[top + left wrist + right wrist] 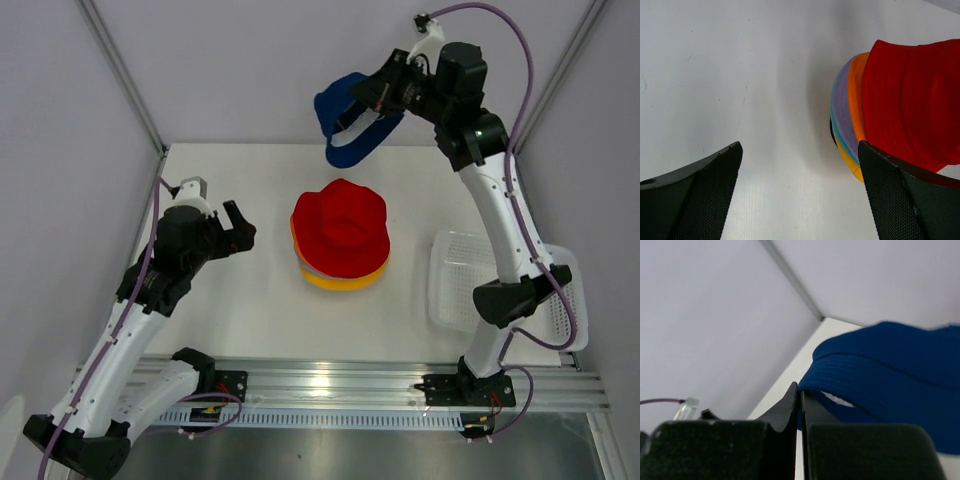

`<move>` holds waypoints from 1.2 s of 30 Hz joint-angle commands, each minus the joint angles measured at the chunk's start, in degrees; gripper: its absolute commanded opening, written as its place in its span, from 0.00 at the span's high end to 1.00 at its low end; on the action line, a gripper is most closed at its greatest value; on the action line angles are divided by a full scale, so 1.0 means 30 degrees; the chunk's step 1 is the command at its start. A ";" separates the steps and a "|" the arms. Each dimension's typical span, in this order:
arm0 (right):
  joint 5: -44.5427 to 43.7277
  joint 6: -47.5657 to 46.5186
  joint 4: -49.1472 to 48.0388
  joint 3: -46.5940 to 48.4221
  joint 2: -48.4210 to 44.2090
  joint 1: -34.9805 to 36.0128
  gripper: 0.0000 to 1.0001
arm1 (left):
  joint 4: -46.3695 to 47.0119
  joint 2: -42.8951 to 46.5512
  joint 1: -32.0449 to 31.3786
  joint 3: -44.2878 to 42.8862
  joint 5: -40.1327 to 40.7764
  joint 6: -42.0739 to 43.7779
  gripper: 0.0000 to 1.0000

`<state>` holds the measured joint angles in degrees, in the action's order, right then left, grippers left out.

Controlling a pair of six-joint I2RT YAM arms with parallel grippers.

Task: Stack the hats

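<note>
Stack of hats (338, 235), red on top, lies straight down the frame from the navy hat (345, 148) whose brim we hold clamped in our fully closed right pincer (799, 400).

A white plastic mesh basket (452, 285) lies at the right edge of the white table (250, 300), its far side hanging just past the tabletop. An aluminium rail (340, 385) runs along the table's near edge. Pale grey walls (250, 60) close in the back and sides, with a slanting metal corner post (120, 72) at the left.
</note>
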<state>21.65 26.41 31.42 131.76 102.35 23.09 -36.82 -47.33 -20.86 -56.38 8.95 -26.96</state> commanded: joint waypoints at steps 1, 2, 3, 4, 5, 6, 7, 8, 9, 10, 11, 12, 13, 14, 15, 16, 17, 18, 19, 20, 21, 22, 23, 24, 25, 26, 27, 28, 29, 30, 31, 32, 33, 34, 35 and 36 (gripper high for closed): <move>0.3473 0.1064 -0.4377 0.1018 0.1330 0.0709 1.00 | 0.1139 -0.0218 0.0596 -0.0280 -0.0814 -0.0708 0.01; 0.3796 0.2286 -0.4872 0.1078 0.1711 0.0798 1.00 | 0.1140 -0.0480 0.0742 -0.0192 -0.0961 -0.0797 0.00; 0.4205 0.2995 -0.5138 0.1078 0.2208 0.0915 1.00 | 0.1082 -0.0657 0.1091 -0.0162 -0.1281 -0.0914 0.01; 0.4499 0.3553 -0.5518 0.0759 0.2329 0.1264 1.00 | 0.0994 -0.0774 0.1298 -0.0104 -0.1458 -0.1090 0.00; 0.4763 0.3965 -0.6247 0.0495 0.2359 0.1529 1.00 | 0.0935 -0.1037 0.1474 -0.0045 -0.1634 -0.1207 0.01; 0.4940 0.3795 -0.6457 0.0203 0.2186 0.1821 1.00 | 0.0935 -0.1068 0.1853 0.0013 -0.1897 -0.1382 0.01; 0.4884 0.3358 -0.6459 -0.0148 0.2039 0.2114 1.00 | 0.0993 -0.1127 0.2001 0.0101 -0.1986 -0.1471 0.00; 0.4825 0.2193 -0.5850 -0.0152 0.1892 0.2726 1.00 | 0.1022 -0.1098 0.2148 0.0450 -0.2074 -0.1530 0.01; 0.4564 0.1718 -0.5496 -0.0239 0.1717 0.2935 1.00 | 0.1110 -0.1040 0.2410 0.0627 -0.2104 -0.1589 0.01; 0.4503 0.1365 -0.5087 -0.0385 0.1251 0.3111 1.00 | 0.1285 -0.0981 0.2529 0.0745 -0.2134 -0.1734 0.01; 0.4589 0.1129 -0.4821 -0.1140 0.0927 0.3200 1.00 | 0.1344 -0.0952 0.2646 0.1210 -0.2134 -0.1794 0.00; 0.5054 0.0808 -0.4732 -0.1757 0.0547 0.3143 1.00 | 0.1403 -0.0835 0.2909 0.1331 -0.2192 -0.1852 0.00; 0.5117 0.0660 -0.4673 -0.2459 0.0108 0.3172 1.00 | 0.1404 -0.0834 0.3056 0.1535 -0.2366 -0.1940 0.01; 0.5060 0.0542 -0.4614 -0.4178 -0.0911 0.3172 1.00 | 0.1433 -0.0805 0.3203 0.1682 -0.2484 -0.1941 0.00; 0.5059 0.0338 -0.4643 -0.5094 -0.1444 0.3172 1.00 | 0.1462 -0.0805 0.3465 0.1742 -0.2572 -0.1941 0.01; 0.4972 0.0307 -0.4672 -0.5973 -0.2000 0.3143 1.00 | 0.1462 -0.0805 0.3584 0.1743 -0.2602 -0.1912 0.01; 0.4855 0.0220 -0.4701 -0.7751 -0.3108 0.3172 1.00 | 0.1462 -0.0805 0.3672 0.1714 -0.2603 -0.1854 0.00; 0.4593 0.0103 -0.4673 -0.8639 -0.3670 0.3114 1.00 | 0.1462 -0.0805 0.3818 0.1597 -0.2603 -0.1824 0.00; 0.4358 -0.0217 -0.4614 -0.9489 -0.4285 0.3055 1.00 | 0.1433 -0.0805 0.3848 0.1596 -0.2603 -0.1708 0.00; 0.4037 -0.0395 -0.4556 -1.0339 -0.5422 0.3026 1.00 | 0.1433 -0.0834 0.3878 0.1480 -0.2545 -0.1707 0.01; 0.3018 -0.0396 -0.4555 -1.2087 -0.6013 0.2735 1.00 | 0.1404 -0.0834 0.3936 0.1334 -0.2544 -0.1678 0.00; 0.2573 -0.0309 -0.4584 -1.2859 -0.6541 0.2529 1.00 | 0.1404 -0.0805 0.3937 0.1245 -0.2544 -0.1619 0.00; 0.2308 0.0155 -0.4642 -1.3505 -0.6982 0.2237 1.00 | 0.1404 -0.0834 0.3937 0.1041 -0.2631 -0.1619 0.00; 0.1812 0.0479 -0.4672 -1.4526 -0.7798 0.1944 1.00 | 0.1404 -0.0834 0.3966 0.1039 -0.2690 -0.1619 0.01; 0.1546 0.0743 -0.4643 -1.4856 -0.8096 0.1477 1.00 | 0.1433 -0.0863 0.3966 0.0952 -0.2749 -0.1619 0.01; 0.0905 0.0978 -0.4179 -1.5033 -0.8360 0.1328 1.00 | 0.1404 -0.0864 0.3966 0.0894 -0.2807 -0.1648 0.00; 0.0551 0.1096 -0.3797 -1.5064 -0.8682 0.1181 1.00 | 0.1433 -0.0864 0.3966 0.0864 -0.2837 -0.1735 0.01; 0.0257 0.1127 -0.2981 -1.4977 -0.8772 0.1006 1.00 | 0.1433 -0.0893 0.3966 0.0806 -0.2837 -0.1794 0.00; -0.0065 0.1214 -0.2654 -1.4947 -0.8889 0.0946 1.00 | 0.1462 -0.0893 0.3966 0.0805 -0.2837 -0.1823 0.00; -0.0300 0.1273 -0.2361 -1.5005 -0.9122 0.0887 1.00 | 0.1491 -0.0864 0.3966 0.0834 -0.2837 -0.1940 0.01; -0.0505 0.1302 -0.1981 -1.5267 -0.9270 0.0887 1.00 | 0.1520 -0.0922 0.3966 0.0834 -0.2837 -0.1999 0.00; -0.0826 0.1187 -0.1832 -1.5501 -0.9445 0.0858 1.00 | 0.1550 -0.0922 0.3966 0.0834 -0.2837 -0.2086 0.00; -0.1149 0.1215 -0.1686 -1.5765 -0.9621 0.0828 1.00 | 0.1579 -0.0922 0.3966 0.0805 -0.2837 -0.2203 0.00; -0.1442 0.1244 -0.1568 -1.6434 -1.0058 0.0654 1.00 | 0.1608 -0.0951 0.3966 0.0834 -0.3359 -0.2292 0.01; -0.1503 0.1302 -0.1567 -1.6789 -1.0294 0.0507 1.00 | 0.1667 -0.0980 0.3966 0.0834 -0.3422 -0.2379 0.01; -0.1446 0.1622 -0.1596 -1.7141 -1.0529 0.0361 1.00 | 0.1667 -0.1010 0.3966 0.0805 -0.3568 -0.2409 0.00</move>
<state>20.49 30.04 24.69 83.00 73.80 25.23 -33.74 -50.52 -9.61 -51.59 0.62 -32.58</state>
